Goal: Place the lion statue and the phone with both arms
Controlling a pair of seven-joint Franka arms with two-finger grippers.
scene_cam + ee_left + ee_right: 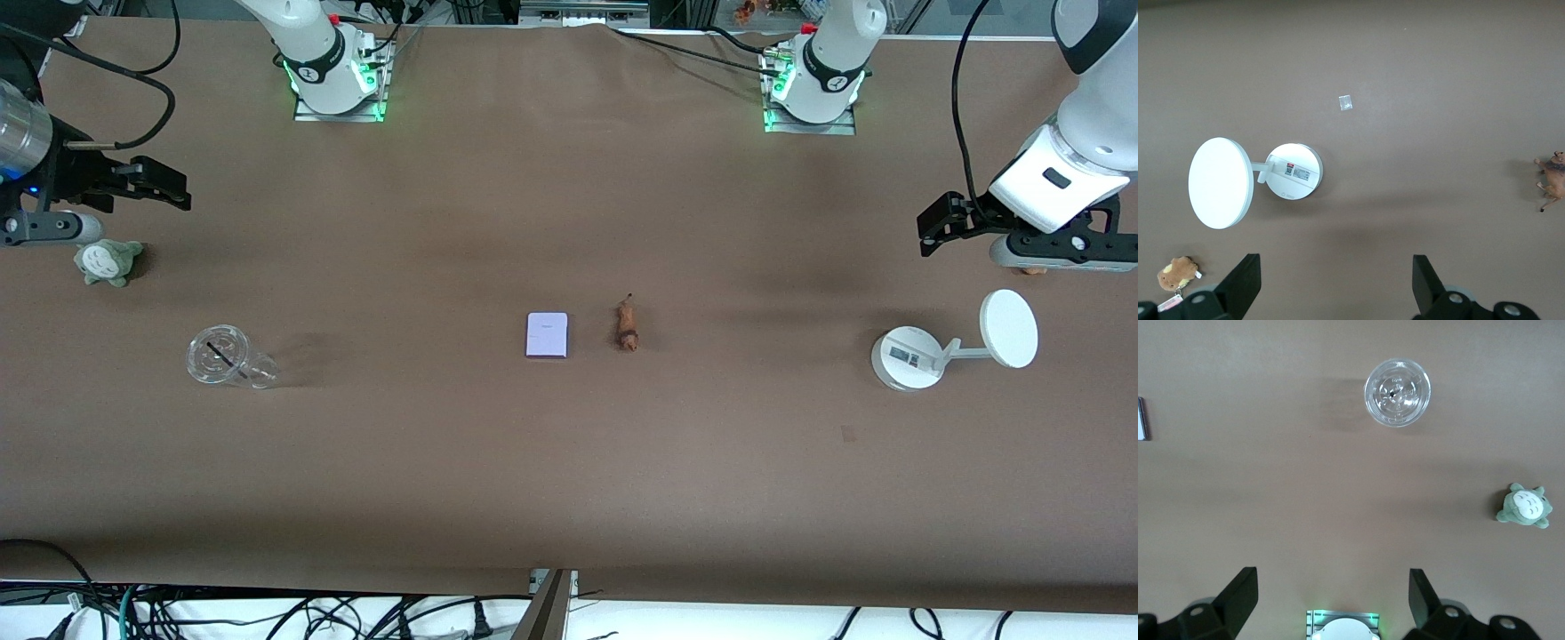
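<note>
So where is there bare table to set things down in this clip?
Wide bare cloth lies nearer the front camera than the phone and lion statue, and between them and the arm bases. It is busier at the ends: clear cup and grey-and-white plush below the right end effector, white stand below the left end effector.

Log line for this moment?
left gripper: open, over bare table | right gripper: open, over bare table | phone: mid-table, untouched | lion: beside phone, lying
</note>
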